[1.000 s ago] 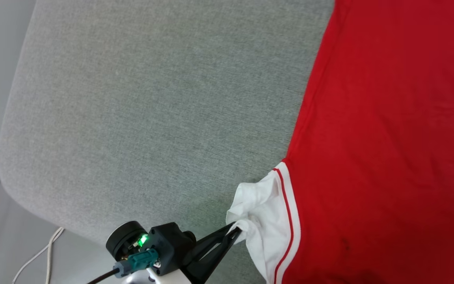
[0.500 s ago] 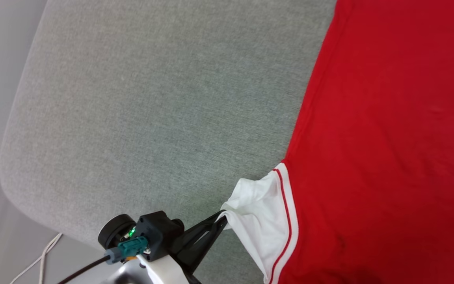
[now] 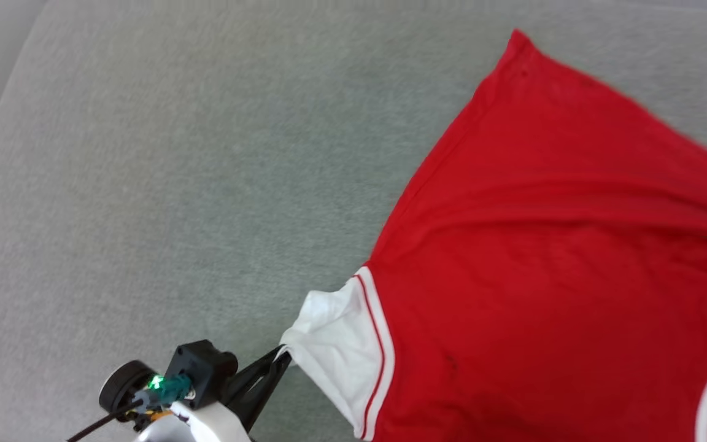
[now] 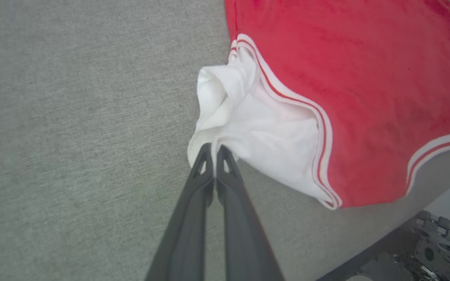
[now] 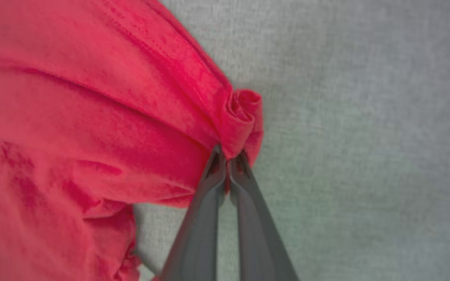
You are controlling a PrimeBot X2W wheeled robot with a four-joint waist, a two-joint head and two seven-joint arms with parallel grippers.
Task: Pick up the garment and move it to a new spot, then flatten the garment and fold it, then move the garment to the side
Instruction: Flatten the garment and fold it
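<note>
Left gripper [image 3: 283,356], near left, fingers pressed together on the garment [image 3: 544,276] sleeve; right gripper [image 5: 228,156] likewise clamped on its red cloth.

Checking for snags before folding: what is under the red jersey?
The grey fabric surface shows around the jersey and continues beneath its edges. Anything lying under its middle is hidden by the cloth.

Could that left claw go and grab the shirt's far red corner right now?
Probably not yet: the left gripper is shut on the shirt's white sleeve, so it would have to let go first. The corner itself lies uncovered.
</note>
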